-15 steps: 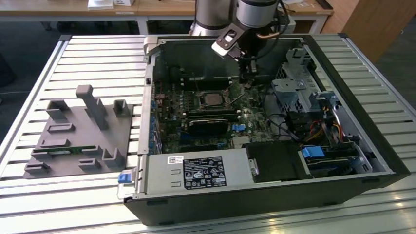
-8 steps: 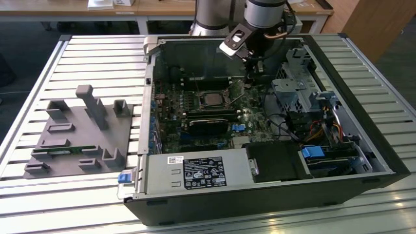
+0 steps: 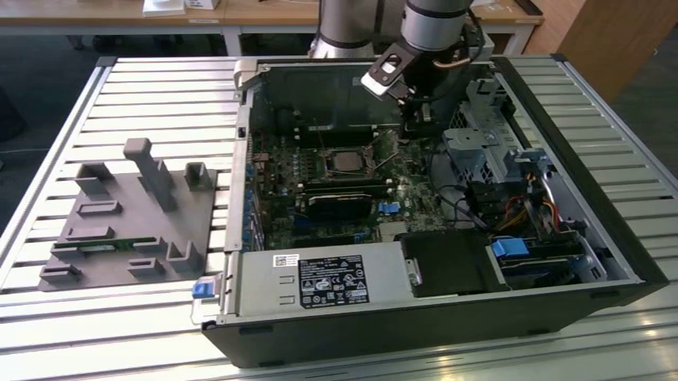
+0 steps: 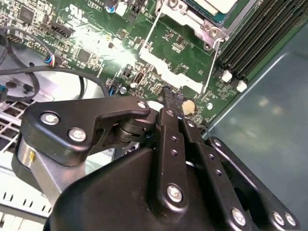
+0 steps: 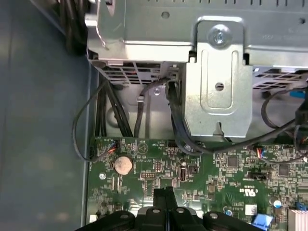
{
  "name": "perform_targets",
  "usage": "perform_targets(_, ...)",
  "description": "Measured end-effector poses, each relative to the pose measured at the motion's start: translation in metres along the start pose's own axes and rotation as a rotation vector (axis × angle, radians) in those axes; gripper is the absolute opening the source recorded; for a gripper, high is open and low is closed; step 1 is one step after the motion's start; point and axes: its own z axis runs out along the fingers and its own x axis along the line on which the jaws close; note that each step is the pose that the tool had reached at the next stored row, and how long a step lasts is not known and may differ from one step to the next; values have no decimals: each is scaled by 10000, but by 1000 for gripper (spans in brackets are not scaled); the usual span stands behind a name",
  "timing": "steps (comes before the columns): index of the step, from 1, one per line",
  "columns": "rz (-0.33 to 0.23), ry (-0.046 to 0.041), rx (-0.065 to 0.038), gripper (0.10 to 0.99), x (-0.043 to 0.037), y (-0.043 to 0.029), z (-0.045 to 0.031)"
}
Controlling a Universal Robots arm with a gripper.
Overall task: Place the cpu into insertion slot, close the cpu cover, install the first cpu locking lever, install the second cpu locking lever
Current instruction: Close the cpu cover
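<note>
**Gripper shut and empty, down by the board next to the cpu**

At the exterior view's left, a grey fixture tray lies on the slatted table, apart from the open pc case. Mid-board, I see the cpu lying flat in the insertion slot. In the second wrist view the cpu cover rings its silver top, w/ thin wire levers running alongside. Can't tell if they're latched.

To the exterior view's right of the cpu, the arm drops in from the far side of the case, approx vertical, wrist canted a bit. It points the gripper down at the motherboard, near the case's far wall and clear of the cpu. In both wrist views the fingers are pressed together w/ only a seam between and nothing in them. The tip sits close to the coin cell. Whether it touches the board, I can't tell.

Further right, the metal drive cage stands just beside the gripper, w/ black cables trailing down to the board edge.
</note>
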Motion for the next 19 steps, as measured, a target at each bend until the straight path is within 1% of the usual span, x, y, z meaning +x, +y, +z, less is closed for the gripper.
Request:
perform_targets(2,2,1,19,106,0,-4,26)
perform_targets(3,0,-1,20,106,0,-19,28)
perform_targets(4,0,-2,21,106,1,-52,28)
perform_targets(9,1,1,19,106,4,-262,29)
perform_targets(13,0,0,20,106,6,-384,48)
perform_targets(15,1,0,20,106,6,-422,66)
perform_targets(19,0,0,20,106,7,-467,114)
